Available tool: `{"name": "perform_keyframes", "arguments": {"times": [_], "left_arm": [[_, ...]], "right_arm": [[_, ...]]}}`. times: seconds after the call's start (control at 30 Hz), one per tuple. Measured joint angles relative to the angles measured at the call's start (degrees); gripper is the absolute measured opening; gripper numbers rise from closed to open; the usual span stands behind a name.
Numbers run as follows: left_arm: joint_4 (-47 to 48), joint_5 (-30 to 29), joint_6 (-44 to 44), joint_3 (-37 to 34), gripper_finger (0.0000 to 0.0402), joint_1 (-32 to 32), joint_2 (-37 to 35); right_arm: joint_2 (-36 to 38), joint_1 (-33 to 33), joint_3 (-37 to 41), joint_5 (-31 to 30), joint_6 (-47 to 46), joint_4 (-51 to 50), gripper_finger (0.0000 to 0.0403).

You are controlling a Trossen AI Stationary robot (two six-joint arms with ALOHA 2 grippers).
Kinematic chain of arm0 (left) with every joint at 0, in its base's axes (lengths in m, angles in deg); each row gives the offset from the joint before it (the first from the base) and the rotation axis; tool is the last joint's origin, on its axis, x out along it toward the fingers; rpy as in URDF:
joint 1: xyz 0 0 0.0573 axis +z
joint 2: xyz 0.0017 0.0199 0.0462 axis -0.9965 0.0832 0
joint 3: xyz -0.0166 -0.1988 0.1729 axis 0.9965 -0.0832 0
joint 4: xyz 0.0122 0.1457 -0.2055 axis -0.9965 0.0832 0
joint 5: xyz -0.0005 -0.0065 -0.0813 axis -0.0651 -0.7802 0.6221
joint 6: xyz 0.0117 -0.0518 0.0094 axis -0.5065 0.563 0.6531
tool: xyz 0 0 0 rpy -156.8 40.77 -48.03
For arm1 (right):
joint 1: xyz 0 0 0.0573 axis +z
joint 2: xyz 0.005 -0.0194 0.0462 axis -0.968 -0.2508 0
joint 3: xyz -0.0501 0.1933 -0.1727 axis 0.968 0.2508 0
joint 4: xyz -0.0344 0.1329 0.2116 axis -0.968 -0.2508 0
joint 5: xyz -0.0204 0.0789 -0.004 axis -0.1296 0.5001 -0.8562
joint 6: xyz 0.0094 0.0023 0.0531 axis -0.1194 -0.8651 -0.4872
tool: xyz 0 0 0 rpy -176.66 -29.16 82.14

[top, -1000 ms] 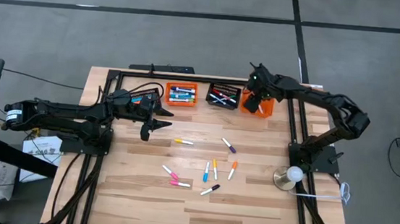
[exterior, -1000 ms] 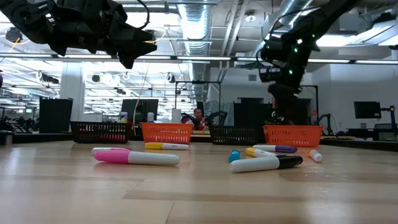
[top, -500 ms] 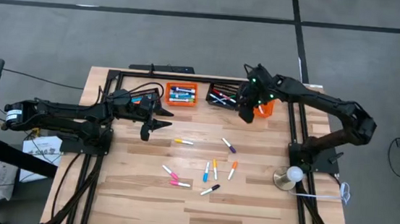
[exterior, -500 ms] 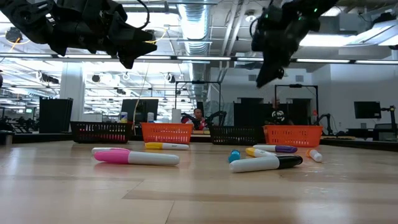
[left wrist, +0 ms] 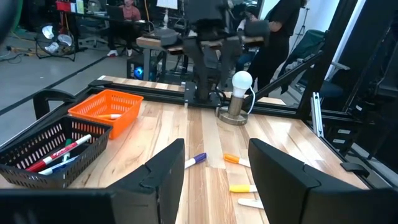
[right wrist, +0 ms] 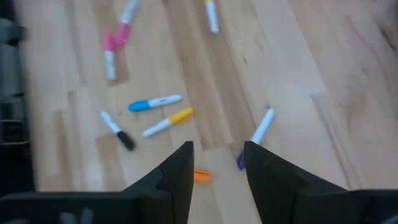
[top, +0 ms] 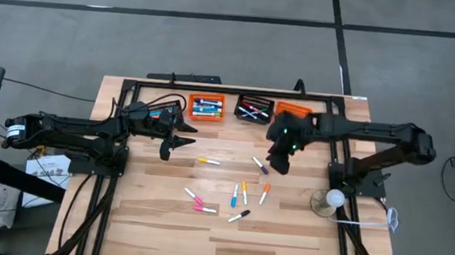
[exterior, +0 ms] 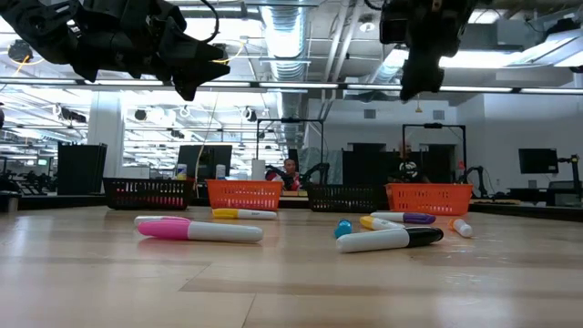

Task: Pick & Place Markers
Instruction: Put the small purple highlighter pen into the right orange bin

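Note:
Several markers lie flat on the wood table: two yellow ones point(top: 209, 161), a purple-capped one point(top: 260, 166), orange point(top: 264, 194), blue point(top: 234, 195), two pink point(top: 199, 203) and a black-capped one point(top: 239, 216). My right gripper point(top: 278, 162) hangs open and empty above the table, just right of the purple-capped marker point(right wrist: 256, 137). My left gripper point(top: 172, 144) waits open and empty in the air by the table's left side, left of the yellow markers.
Along the far edge stand an orange basket point(top: 206, 107) and a black basket point(top: 255, 109), both with markers inside, and a second orange basket point(top: 295, 110). A lamp with a white bulb point(top: 334, 199) stands at the right edge. A black frame rail borders the table.
My right gripper has swung away from the orange basket at the far right, toward the near edge and slightly left, to a spot over the table next to the purple-capped marker. The markers on the table have not moved.

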Motion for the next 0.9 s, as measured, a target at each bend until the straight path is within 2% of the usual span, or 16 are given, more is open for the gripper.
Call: {"name": "perform_keyframes", "arguments": {"times": [0.1, 0.2, 0.37, 0.9], "left_arm": [[0.0, 0.0, 0.0, 0.01, 0.0177, 0.0, 0.0], [0.0, 0.02, 0.0, 0.0, 0.0177, 0.0, 0.0], [-0.02, -0.01, 0.0, -0.06, 0.0177, 0.0, 0.0], [-0.21, 0.0, 0.0, -0.17, 0.0177, 0.0, 0.0]], "right_arm": [[-0.79, 3.88, -0.02, -6.25, -4.1, -0.16, 0.0125], [-2.05, 6.39, 0.09, -9.15, -7.45, -0.68, 0.0122], [-6.13, 7.45, -0.02, -9.12, -11.49, -0.32, 0.0124], [-21.01, 4.11, 0.04, -8.78, -9.83, 2.28, 0.0176]]}}
